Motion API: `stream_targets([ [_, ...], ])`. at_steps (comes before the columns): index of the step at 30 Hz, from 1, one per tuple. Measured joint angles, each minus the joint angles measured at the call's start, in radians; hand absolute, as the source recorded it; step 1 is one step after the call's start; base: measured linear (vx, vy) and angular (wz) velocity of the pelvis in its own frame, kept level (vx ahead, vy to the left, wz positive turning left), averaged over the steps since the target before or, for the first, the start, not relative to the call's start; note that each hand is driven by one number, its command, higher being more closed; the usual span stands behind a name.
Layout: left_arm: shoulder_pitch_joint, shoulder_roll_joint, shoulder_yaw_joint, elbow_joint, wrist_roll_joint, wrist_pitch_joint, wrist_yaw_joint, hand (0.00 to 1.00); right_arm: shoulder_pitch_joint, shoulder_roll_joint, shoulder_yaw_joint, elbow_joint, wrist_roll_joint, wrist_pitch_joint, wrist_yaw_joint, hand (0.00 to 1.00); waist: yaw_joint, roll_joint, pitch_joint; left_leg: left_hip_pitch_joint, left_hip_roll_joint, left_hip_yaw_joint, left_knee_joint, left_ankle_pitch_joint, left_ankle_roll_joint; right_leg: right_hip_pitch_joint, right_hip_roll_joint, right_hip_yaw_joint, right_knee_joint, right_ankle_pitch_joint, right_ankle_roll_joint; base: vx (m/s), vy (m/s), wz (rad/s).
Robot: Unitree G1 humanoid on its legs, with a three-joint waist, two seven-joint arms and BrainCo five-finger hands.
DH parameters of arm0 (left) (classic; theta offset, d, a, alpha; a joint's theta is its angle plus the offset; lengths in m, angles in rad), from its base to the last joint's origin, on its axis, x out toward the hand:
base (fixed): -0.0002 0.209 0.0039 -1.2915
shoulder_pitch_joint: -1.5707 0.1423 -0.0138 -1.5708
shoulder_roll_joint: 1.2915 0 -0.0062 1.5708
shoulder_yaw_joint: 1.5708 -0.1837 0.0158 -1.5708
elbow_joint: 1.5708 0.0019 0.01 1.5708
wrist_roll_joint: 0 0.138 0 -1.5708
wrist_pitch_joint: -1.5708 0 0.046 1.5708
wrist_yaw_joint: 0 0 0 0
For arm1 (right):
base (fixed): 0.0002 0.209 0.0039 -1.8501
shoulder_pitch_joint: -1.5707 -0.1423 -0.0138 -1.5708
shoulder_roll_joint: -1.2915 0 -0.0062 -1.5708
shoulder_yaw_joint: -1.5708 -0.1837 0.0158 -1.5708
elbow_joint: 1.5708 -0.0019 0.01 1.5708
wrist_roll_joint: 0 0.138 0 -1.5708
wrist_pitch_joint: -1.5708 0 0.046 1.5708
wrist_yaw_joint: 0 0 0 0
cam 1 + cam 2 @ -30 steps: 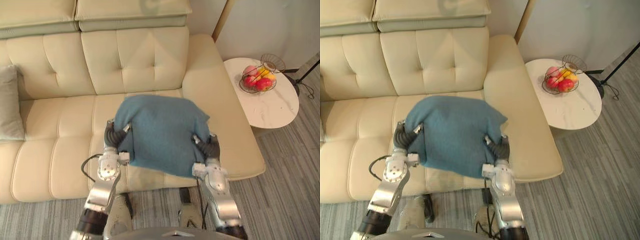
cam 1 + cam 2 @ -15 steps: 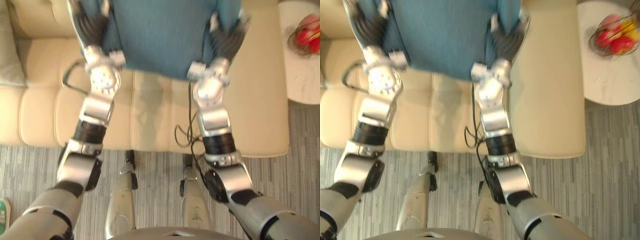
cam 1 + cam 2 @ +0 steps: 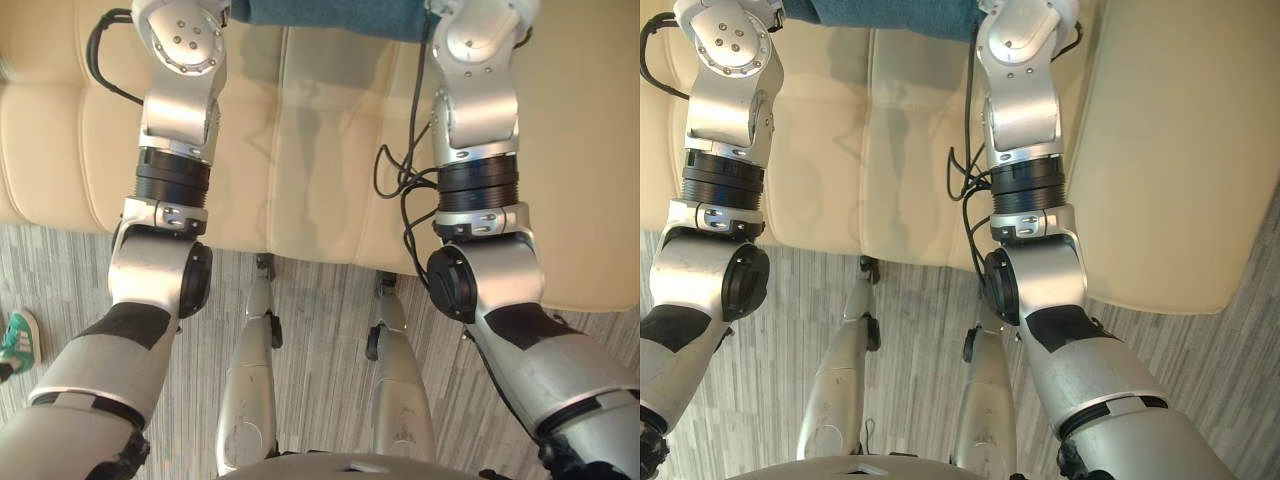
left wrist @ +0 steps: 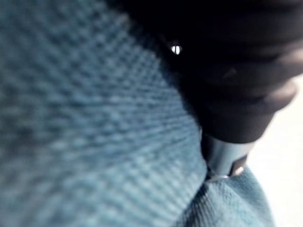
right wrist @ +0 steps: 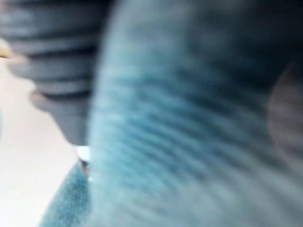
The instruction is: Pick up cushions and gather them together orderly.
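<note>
The blue knitted cushion (image 3: 330, 15) shows as a strip at the top edge of the eye views, above the cream sofa seat (image 3: 320, 150). Both silver arms reach forward over the seat to its two sides. In the left wrist view the cushion's blue weave (image 4: 94, 118) lies right against my left hand (image 4: 236, 71), whose dark ribbed cover presses into it. The right wrist view has the same blue cloth (image 5: 189, 118) close against my right hand (image 5: 52, 56). The cushion hides how either hand stands on it.
The sofa's front edge (image 3: 300, 255) runs across the eye views, with grey striped floor (image 3: 320, 330) below it. The sofa's right arm (image 3: 1180, 150) rises at the right. A person's green shoe (image 3: 14, 342) is on the floor at the far left.
The head camera has tipped down, so the sofa back and side table have left the picture. Both arms have stretched forward, carrying the blue cushion up to the picture's top edge.
</note>
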Motion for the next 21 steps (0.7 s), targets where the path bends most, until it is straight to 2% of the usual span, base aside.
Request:
stream_targets([
  [1, 0.02, -0.017, 0.02, 0.001, -0.002, 0.0, -0.003, 0.0, 0.009, -0.007, 0.001, 0.0, 0.016, 0.002, 0.015, 0.0, -0.002, 0.0, 0.023, -0.011, 0.001, -0.004, 0.0, 0.001, -0.002, -0.009, 0.001, 0.0, 0.002, -0.001, 0.001, 0.01, 0.033, 0.06],
  [6, 0.153, -0.082, 0.048, 0.033, -0.02, 0.0, -0.022, 0.0, 0.14, -0.003, -0.003, 0.006, 0.042, 0.032, 0.051, 0.0, -0.006, -0.003, 0.049, -0.032, 0.002, -0.001, 0.0, 0.001, -0.002, -0.043, 0.004, 0.007, 0.025, -0.009, 0.002, 0.0, 0.011, 0.0],
  [10, 0.281, -0.124, 0.042, 0.044, -0.02, 0.001, -0.061, 0.0, 0.245, 0.009, -0.029, 0.004, 0.079, 0.034, 0.074, 0.0, -0.02, -0.004, 0.056, -0.026, 0.007, 0.011, 0.0, 0.001, -0.002, -0.077, 0.008, 0.028, 0.1, -0.038, 0.0, -0.02, -0.005, -0.03],
  [15, 0.356, -0.113, 0.028, 0.044, -0.02, 0.001, -0.092, 0.0, 0.334, 0.002, -0.045, -0.04, 0.099, 0.027, 0.087, 0.0, -0.032, -0.016, 0.063, 0.009, 0.015, 0.039, 0.0, 0.001, -0.002, -0.081, 0.019, 0.064, 0.136, -0.045, 0.0, -0.05, -0.036, -0.17],
  [21, 0.517, -0.051, 0.037, -0.104, -0.04, -0.009, -0.126, 0.0, 0.651, -0.002, -0.1, -0.293, 0.125, 0.008, 0.127, 0.0, -0.043, -0.021, 0.064, 0.107, 0.037, 0.068, 0.0, -0.006, -0.001, -0.019, 0.046, 0.09, 0.162, -0.061, -0.011, -0.06, -0.075, -0.16],
])
